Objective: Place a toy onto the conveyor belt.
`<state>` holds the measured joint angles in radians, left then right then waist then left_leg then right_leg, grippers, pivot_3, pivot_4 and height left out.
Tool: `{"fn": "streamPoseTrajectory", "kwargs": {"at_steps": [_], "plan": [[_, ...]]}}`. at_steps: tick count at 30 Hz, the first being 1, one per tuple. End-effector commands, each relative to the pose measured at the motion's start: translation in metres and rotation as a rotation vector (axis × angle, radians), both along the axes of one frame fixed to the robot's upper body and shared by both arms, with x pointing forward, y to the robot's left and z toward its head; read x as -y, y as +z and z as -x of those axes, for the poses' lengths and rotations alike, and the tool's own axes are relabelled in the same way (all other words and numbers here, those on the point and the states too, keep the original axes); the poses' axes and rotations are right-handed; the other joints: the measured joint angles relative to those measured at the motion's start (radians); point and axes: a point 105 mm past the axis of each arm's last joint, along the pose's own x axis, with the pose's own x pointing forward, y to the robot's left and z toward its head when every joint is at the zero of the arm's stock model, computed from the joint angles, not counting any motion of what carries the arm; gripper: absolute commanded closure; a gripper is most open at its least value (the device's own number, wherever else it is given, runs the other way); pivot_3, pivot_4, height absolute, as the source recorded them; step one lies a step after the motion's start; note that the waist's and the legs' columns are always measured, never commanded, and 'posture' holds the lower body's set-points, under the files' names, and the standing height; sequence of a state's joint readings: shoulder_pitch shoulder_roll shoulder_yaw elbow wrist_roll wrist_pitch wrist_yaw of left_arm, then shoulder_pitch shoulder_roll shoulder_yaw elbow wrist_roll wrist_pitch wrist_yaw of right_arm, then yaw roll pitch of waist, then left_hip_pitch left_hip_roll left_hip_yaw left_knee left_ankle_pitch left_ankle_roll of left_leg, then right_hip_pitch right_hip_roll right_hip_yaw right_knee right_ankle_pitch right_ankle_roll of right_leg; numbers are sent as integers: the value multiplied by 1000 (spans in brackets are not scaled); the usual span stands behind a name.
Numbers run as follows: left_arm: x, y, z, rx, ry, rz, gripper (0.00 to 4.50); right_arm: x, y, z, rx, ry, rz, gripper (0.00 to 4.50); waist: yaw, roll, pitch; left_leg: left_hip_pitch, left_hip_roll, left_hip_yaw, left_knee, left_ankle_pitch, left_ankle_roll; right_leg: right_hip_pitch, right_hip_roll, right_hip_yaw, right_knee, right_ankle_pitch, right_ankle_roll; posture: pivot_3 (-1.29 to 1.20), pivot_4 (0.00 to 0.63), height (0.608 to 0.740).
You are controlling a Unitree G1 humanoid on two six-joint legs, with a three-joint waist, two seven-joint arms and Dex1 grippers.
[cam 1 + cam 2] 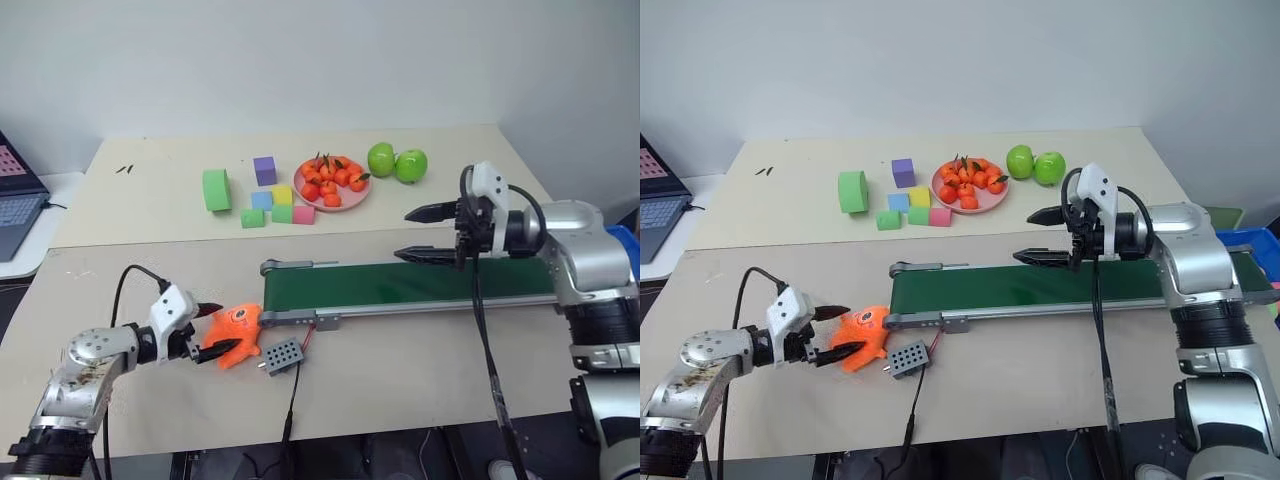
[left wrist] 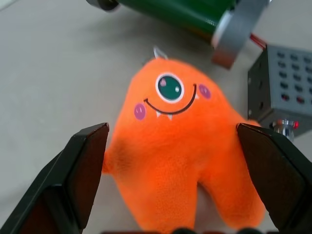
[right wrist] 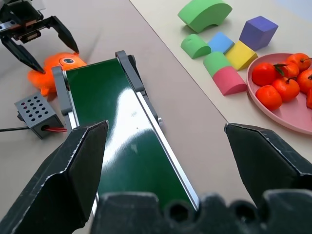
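The toy (image 1: 238, 330), a bright orange plush creature with one green eye and a smile, lies on the table just off the left end of the conveyor belt (image 1: 400, 283). My left gripper (image 1: 213, 330) is open, its two black fingers spread on either side of the toy (image 2: 175, 161) without closing on it. The dark green belt runs left to right in its grey frame. Above the belt's right part my right gripper (image 1: 420, 235) hangs open and holds nothing. In the right wrist view the belt (image 3: 122, 141), the toy (image 3: 53, 68) and the left gripper (image 3: 39, 41) all show.
A small grey box (image 1: 282, 355) with a wire sits beside the toy at the belt's left end. At the back stand coloured foam blocks (image 1: 270, 200), a pink plate (image 1: 352, 203) of small oranges and two green apples (image 1: 397, 162). A laptop (image 1: 15, 200) lies far left.
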<state>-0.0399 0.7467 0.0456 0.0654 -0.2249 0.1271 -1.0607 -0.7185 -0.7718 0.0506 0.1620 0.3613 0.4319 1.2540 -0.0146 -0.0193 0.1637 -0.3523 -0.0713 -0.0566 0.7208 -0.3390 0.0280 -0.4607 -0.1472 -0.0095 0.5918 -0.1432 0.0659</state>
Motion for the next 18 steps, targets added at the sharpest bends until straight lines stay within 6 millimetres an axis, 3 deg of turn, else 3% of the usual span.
{"fn": "streamPoseTrajectory", "kwargs": {"at_steps": [1,5,8,12,17,18], "plan": [[-5,-9,3,33,-65,-125,39,4,16,4,56,-14,-11,0,0,0,0,0,0,0,0,0,0,0,0,0,0,0,0,0,150,740],[-7,-15,5,36,-81,-158,39,4,16,4,57,-19,-10,0,-1,0,0,1,0,0,0,0,0,0,0,0,1,0,0,0,150,740],[-14,-24,4,31,-71,-210,705,5,16,4,60,-20,-4,0,-1,1,0,1,0,1,0,0,0,0,0,0,1,0,0,0,150,740],[-21,-26,0,11,-8,-192,2110,3,14,4,58,-13,0,0,-2,1,-1,2,0,1,0,0,0,1,0,0,1,0,-1,0,150,740],[-61,-6,-23,69,242,-156,3622,2,14,4,59,-11,-1,0,-4,2,-1,5,1,2,0,0,0,2,0,0,1,0,-1,0,150,740],[-72,1,-30,99,307,-151,3622,2,14,3,59,-11,0,0,-5,2,-1,6,1,2,-1,0,0,2,0,0,1,0,-1,0,150,740]]}}
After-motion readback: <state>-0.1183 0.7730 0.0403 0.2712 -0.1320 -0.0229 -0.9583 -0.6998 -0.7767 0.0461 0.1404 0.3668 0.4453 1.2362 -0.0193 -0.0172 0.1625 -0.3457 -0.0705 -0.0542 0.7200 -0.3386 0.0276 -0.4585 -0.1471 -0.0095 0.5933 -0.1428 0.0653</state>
